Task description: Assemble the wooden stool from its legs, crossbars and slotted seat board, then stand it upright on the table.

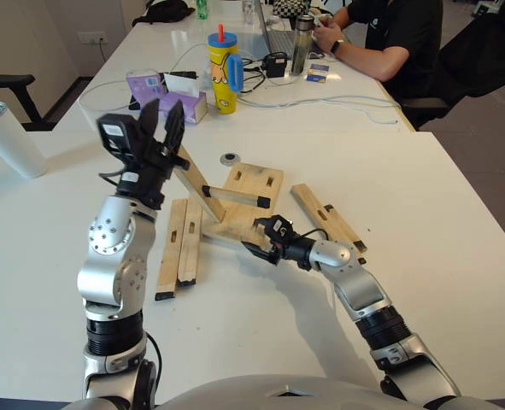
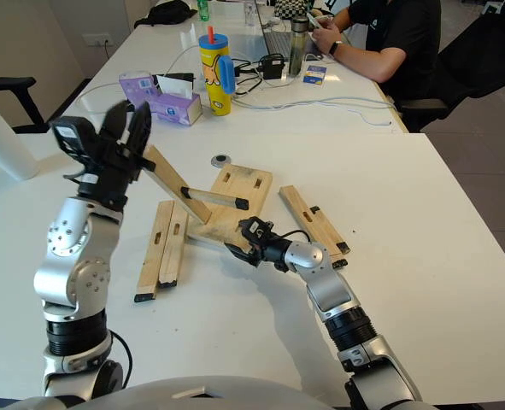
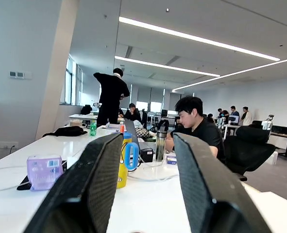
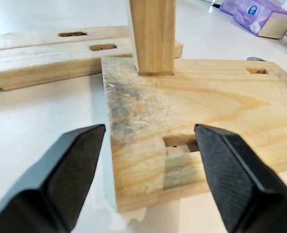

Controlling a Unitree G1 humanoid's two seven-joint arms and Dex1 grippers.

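Observation:
The slotted seat board [image 1: 254, 182] lies flat mid-table. One leg [image 1: 199, 183] stands tilted in a slot, and a black-tipped crossbar [image 1: 235, 197] runs from it over the board. My left gripper [image 1: 161, 120] is raised and open just above and beside that leg's top, with nothing between its fingers [image 3: 97, 184]. My right gripper [image 1: 265, 235] is low at the board's near edge, open. In the right wrist view its fingers [image 4: 70, 160] straddle the board's corner [image 4: 206, 102] by an empty slot. Two loose legs [image 1: 180, 243] lie left of the board, one more [image 1: 327, 216] and a crossbar lie to its right.
A white tumbler [image 1: 8, 137] stands at the far left. A yellow cup [image 1: 224, 73], tissue packs [image 1: 179, 98], a clear container [image 1: 107, 98] and cables crowd the back. A small metal ring [image 1: 230, 159] lies behind the board. A person sits at the far table.

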